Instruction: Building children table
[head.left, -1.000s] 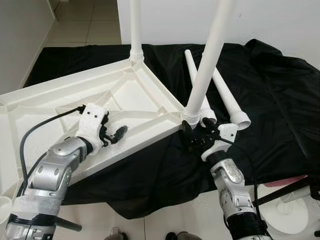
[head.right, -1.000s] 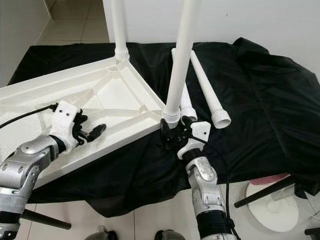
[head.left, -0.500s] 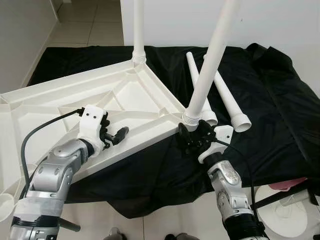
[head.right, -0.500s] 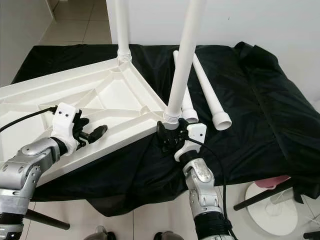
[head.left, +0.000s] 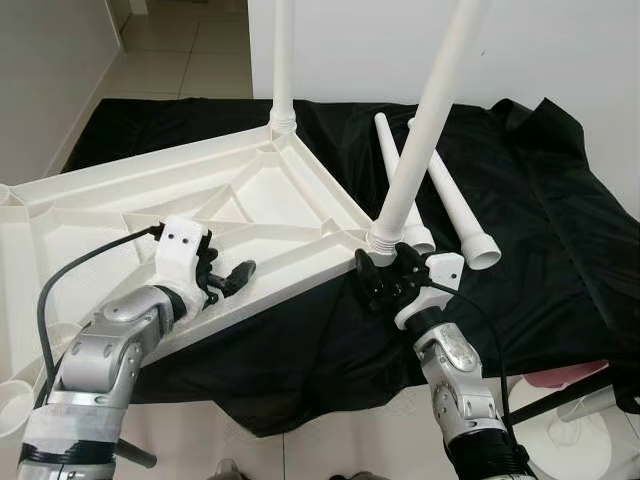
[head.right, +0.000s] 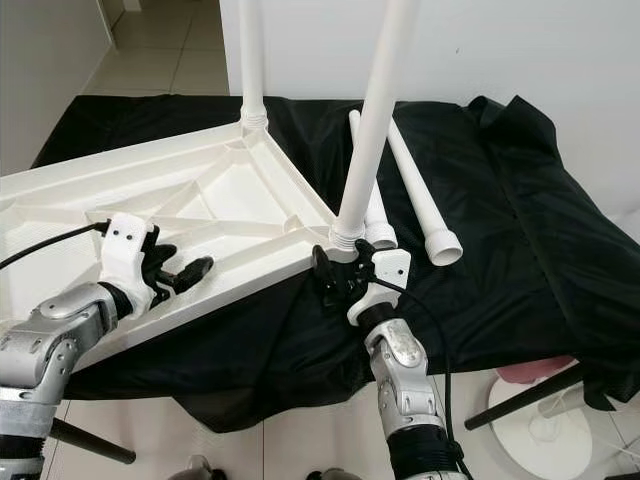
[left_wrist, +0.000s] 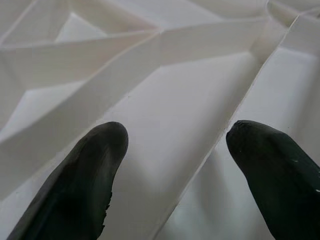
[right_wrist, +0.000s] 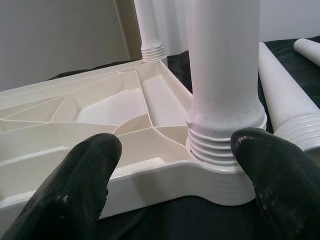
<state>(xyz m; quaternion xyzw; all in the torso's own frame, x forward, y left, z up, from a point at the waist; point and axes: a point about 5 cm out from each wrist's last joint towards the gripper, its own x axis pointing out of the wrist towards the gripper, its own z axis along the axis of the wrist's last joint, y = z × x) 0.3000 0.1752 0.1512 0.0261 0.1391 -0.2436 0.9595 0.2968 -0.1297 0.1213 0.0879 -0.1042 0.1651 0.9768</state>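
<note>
The large white ribbed plastic tabletop (head.left: 250, 205) lies upside down on a black cloth (head.left: 540, 230), two white tube legs already standing in its corner sockets. The nearer leg (head.left: 425, 120) rises straight ahead of the right gripper (head.left: 392, 282), its long axis steeply upright and leaning slightly away; its threaded collar (right_wrist: 225, 147) sits just beyond the spread fingers (right_wrist: 87, 175), which close on nothing. The left gripper (head.left: 228, 277) hovers parted above the tabletop's ribs, well apart from that leg. Two loose white legs (head.left: 455, 200) lie just beyond the right gripper, the nearer arm for them.
</note>
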